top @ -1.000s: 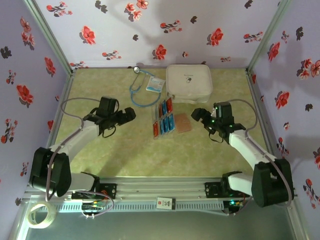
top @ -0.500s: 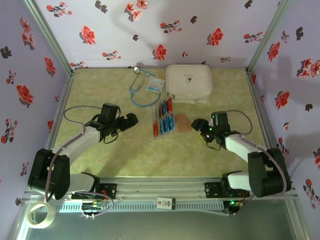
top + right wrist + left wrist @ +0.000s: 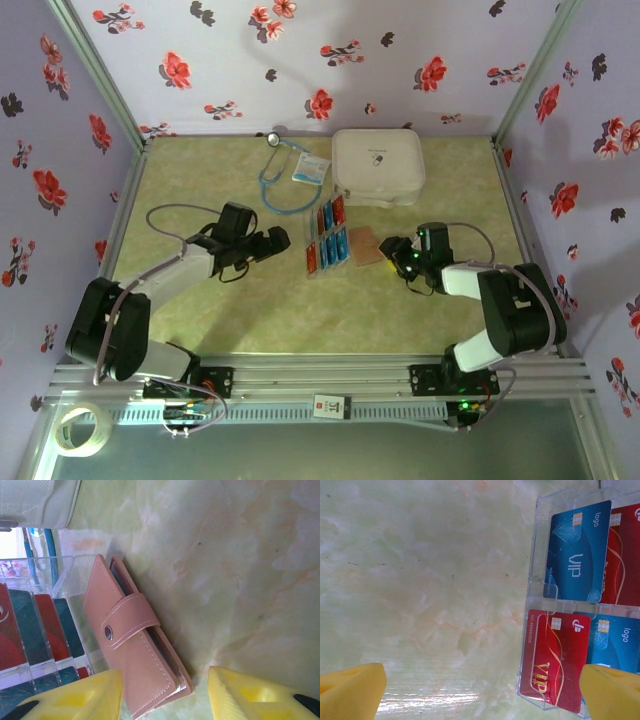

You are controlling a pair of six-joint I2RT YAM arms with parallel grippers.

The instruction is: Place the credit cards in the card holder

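Flat tan-brown leather card holder [image 3: 131,655] lies strap-up.
Its long axis points at the right gripper [image 3: 165,692], jaws apart astride its end.

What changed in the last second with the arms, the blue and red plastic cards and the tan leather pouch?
The left gripper slid right toward the clear plastic tray holding the blue and red plastic cards, jaws wide open. The right gripper came left and nearer, its fingers now either side of the tan leather pouch, not yet gripping. Nothing taken or released. Tray, cards, pouch and rounded white case stayed put.
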